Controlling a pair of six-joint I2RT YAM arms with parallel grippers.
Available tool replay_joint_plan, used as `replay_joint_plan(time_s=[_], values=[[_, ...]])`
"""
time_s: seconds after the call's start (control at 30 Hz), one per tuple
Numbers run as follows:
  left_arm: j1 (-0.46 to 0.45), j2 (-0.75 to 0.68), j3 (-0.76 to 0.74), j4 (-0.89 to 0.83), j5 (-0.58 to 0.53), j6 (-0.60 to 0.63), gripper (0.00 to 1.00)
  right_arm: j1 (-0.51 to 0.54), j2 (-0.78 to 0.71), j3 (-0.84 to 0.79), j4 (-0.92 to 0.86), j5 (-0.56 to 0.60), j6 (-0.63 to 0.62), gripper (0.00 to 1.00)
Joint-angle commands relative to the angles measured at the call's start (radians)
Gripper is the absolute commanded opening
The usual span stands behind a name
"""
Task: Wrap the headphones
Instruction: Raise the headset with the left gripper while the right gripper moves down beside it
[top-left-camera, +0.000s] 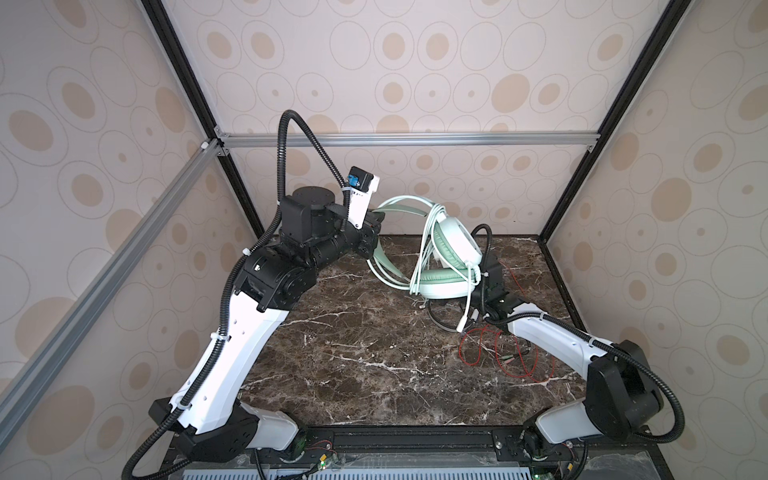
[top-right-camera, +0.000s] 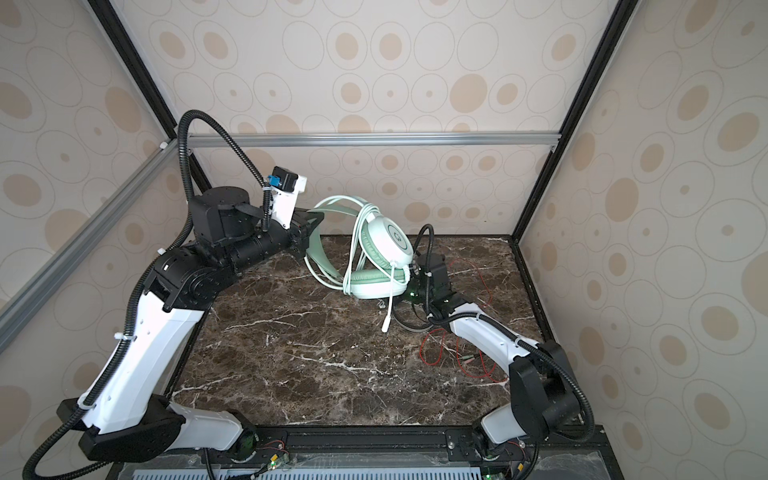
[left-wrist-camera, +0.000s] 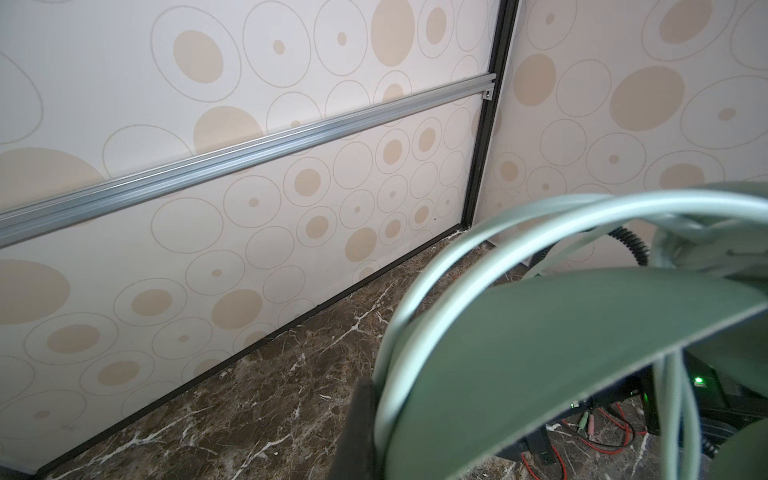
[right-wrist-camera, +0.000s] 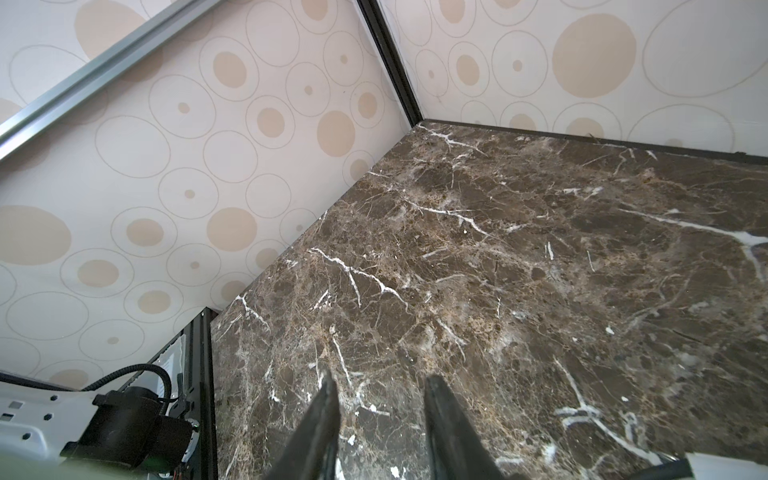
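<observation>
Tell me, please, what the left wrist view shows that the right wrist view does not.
Only the left wrist view: the mint-green headphones' headband up close, loops of pale cable, and the red cable lying beyond. Only the right wrist view: the right gripper, its fingers apart with nothing between them. Both: the marble table, the spotted wall and the aluminium rail.

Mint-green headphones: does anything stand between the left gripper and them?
Nothing visible does. The left gripper is shut on the headband of the mint-green headphones; only their own pale cable, looped around that band, lies beside its fingers.
</observation>
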Motion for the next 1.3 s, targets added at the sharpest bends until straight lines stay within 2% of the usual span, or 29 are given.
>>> replay_joint_plan(time_s=[0.0, 0.93, 1.27], values=[[0.0, -0.004, 0.08, 0.061, 0.03, -0.05, 0.0, -0.004, 0.027, -0.011, -0.015, -0.013, -0.028, 0.36], [0.002, -0.012, 0.108, 0.055, 0.054, -0.078, 0.0, 0.005, 0.078, -0.127, 0.034, -0.03, -0.04, 0.4], [0.002, -0.019, 0.107, 0.067, 0.055, -0.089, 0.0, 0.008, 0.113, -0.134, 0.048, -0.031, -0.036, 0.32]])
